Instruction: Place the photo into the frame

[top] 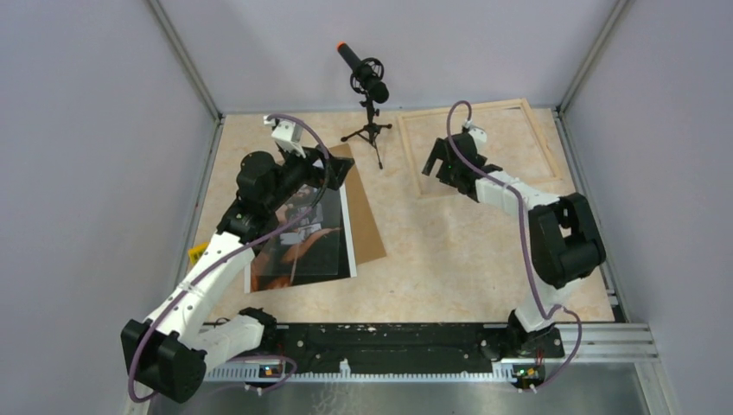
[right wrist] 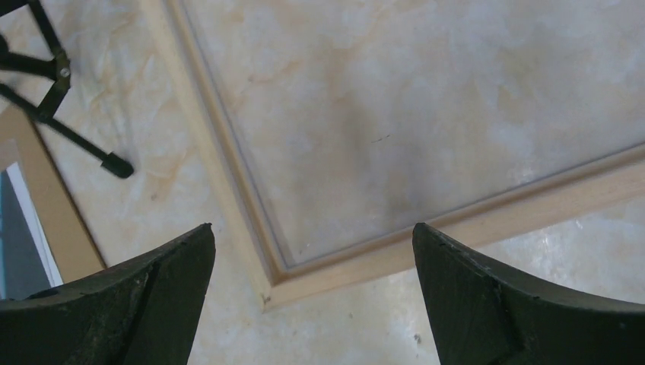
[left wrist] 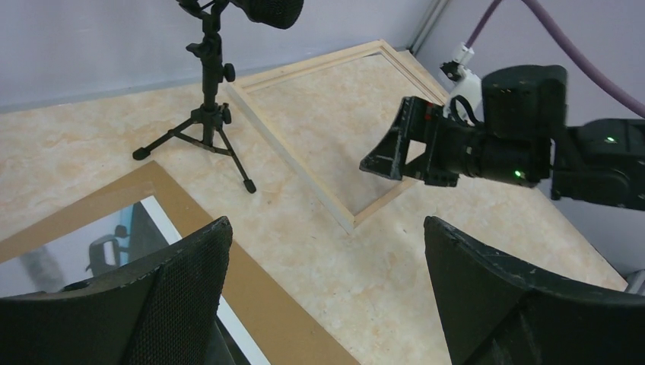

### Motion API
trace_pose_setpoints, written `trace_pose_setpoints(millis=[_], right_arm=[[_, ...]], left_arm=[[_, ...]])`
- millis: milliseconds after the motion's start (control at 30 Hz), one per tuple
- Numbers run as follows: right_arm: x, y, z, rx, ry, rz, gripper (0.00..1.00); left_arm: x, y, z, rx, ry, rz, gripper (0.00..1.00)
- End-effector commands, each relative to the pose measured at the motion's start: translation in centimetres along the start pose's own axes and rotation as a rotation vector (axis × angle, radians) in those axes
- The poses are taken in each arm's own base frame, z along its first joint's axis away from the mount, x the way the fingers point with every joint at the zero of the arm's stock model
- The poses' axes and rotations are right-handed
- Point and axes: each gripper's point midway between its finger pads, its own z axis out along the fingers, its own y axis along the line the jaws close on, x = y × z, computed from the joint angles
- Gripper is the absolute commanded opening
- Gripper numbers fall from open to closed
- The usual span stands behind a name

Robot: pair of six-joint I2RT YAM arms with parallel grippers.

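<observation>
Both pincers wide open, nothing held. Left gripper (left wrist: 323, 228) hovers over the far end of the photo (top: 307, 246), which lies face up on a brown board (top: 367, 225) at left. Right gripper (right wrist: 312, 228) hovers over a corner of the frame (right wrist: 532, 207), flat at far right, well apart from the photo.

Robot lab cell, grey walls (top: 86, 130), alu rail (top: 605, 342), mic (top: 364, 72) on tripod (top: 371, 131)

Top external: high behind 6 o'clock edge, looking down on table (top: 432, 251). Left wrist: low, facing 2 o'clock toward frame (left wrist: 293, 158). Right wrist: close above frame's 7 o'clock corner. All share frame.
</observation>
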Motion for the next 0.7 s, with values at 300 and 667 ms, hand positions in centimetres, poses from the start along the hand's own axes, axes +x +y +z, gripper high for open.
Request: trace_pose_setpoints(millis=[300, 667], right_arm=[[-0.1, -7.6, 4.8, 0.087, 0.101, 0.214, 0.99], [5.7, -11.0, -0.6, 0.134, 0.161, 0.285, 0.99]], left_arm=[[-3.2, -1.7, -1.1, 0.022, -0.084, 0.023, 0.98], [-2.7, -1.7, -0.8, 0.018, -0.073, 0.013, 0.98]])
